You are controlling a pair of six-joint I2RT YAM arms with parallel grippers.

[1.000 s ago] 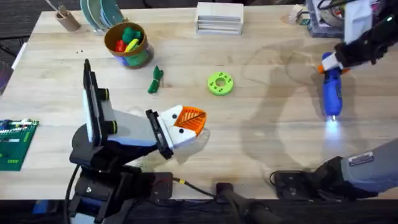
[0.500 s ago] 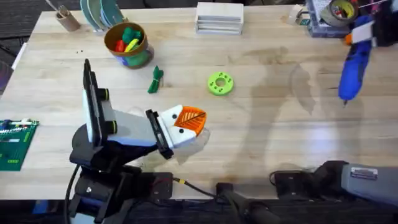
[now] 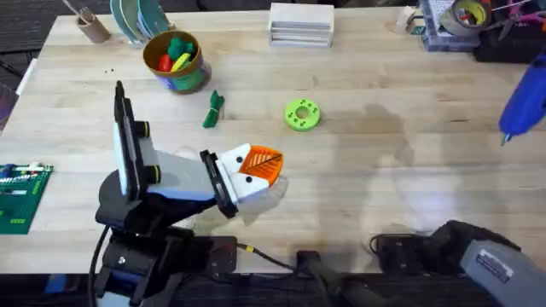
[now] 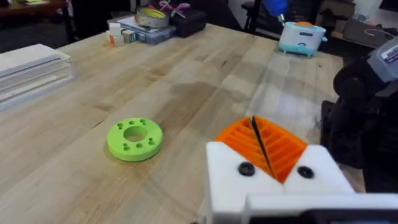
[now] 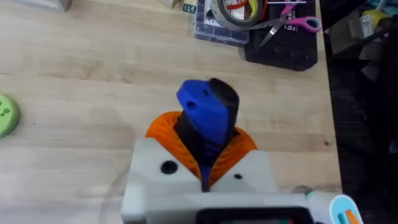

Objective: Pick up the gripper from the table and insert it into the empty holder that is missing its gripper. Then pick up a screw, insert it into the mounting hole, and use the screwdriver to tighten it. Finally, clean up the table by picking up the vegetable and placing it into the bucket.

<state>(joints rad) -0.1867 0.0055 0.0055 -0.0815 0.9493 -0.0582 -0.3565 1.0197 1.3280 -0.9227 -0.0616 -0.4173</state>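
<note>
Overhead view, left to right: the bucket (image 3: 177,61) stands at 10 o'clock with toy produce inside, the vegetable (image 3: 212,109) lies on the table (image 3: 358,170) just toward 5 o'clock of it, so the clean-up is judged not yet done. At centre-left the left tool (image 3: 260,166) rests low on the table, its orange ribbed pads (image 4: 267,144) pressed together with nothing between them and both mounts fitted, suggesting insertion is complete. At the 3 o'clock edge, the right tool (image 5: 205,163) clamps the blue screwdriver (image 3: 522,107) aloft; whether the screw is tightened cannot be told.
</note>
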